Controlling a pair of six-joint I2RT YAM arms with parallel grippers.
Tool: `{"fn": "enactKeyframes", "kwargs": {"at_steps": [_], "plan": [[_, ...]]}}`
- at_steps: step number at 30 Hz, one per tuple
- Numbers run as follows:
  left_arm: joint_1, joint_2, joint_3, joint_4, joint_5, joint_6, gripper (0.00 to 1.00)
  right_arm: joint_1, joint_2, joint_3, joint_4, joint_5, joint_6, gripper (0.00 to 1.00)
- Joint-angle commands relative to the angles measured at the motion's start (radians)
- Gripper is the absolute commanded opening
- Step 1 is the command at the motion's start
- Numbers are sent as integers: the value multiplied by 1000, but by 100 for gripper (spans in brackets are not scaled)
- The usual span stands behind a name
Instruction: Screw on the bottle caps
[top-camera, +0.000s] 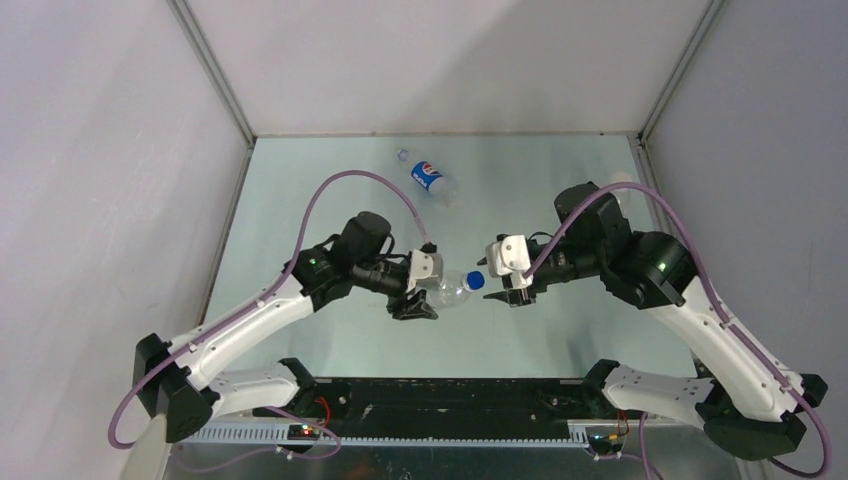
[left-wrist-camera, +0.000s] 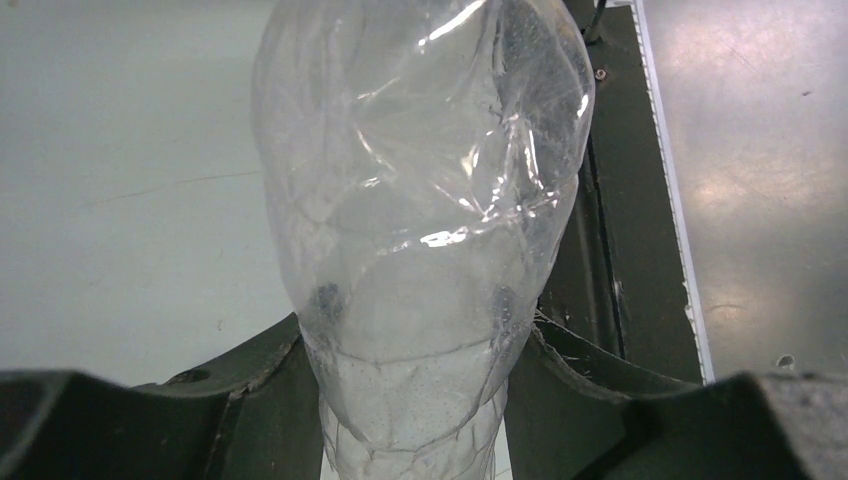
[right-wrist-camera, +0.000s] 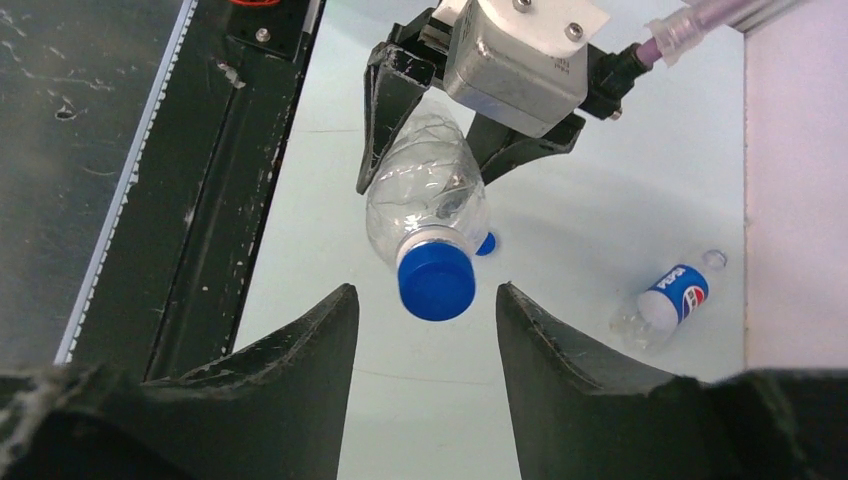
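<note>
My left gripper (top-camera: 425, 297) is shut on the plain clear bottle (top-camera: 447, 289) and holds it on its side above the table, neck pointing right. The bottle fills the left wrist view (left-wrist-camera: 420, 200) between the fingers (left-wrist-camera: 255, 380). A blue cap (right-wrist-camera: 436, 281) sits on its neck and also shows in the top view (top-camera: 476, 281). My right gripper (right-wrist-camera: 422, 296) is open, its tips on either side of that cap and just short of it. A second blue cap (right-wrist-camera: 487, 243) lies on the table behind. The Pepsi bottle (top-camera: 428, 177) lies at the back. The third bottle is partly hidden behind my right arm, at the back right.
The Pepsi bottle also shows in the right wrist view (right-wrist-camera: 672, 298), lying near the back wall. Grey walls (top-camera: 120, 150) enclose the table on three sides. A black rail (top-camera: 450, 400) runs along the near edge between the arm bases.
</note>
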Motion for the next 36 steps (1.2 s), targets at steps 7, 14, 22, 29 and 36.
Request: {"fn": "enactKeyframes", "kwargs": {"at_steps": [7,14,22,29,36], "plan": [[3,5,52,-22,83,29,0,5,51,2,-7,-82,-106,50],[4,-3,52,-15,83,32,0,5,78,2,-22,-114,-110,41],[3,-22,52,19,67,13,0,6,110,14,-13,-77,-6,16],[-26,-115,-13,188,-132,-29,1,7,186,56,62,90,409,0],[-92,-217,-140,365,-410,-32,2,5,288,159,25,311,884,0]]}}
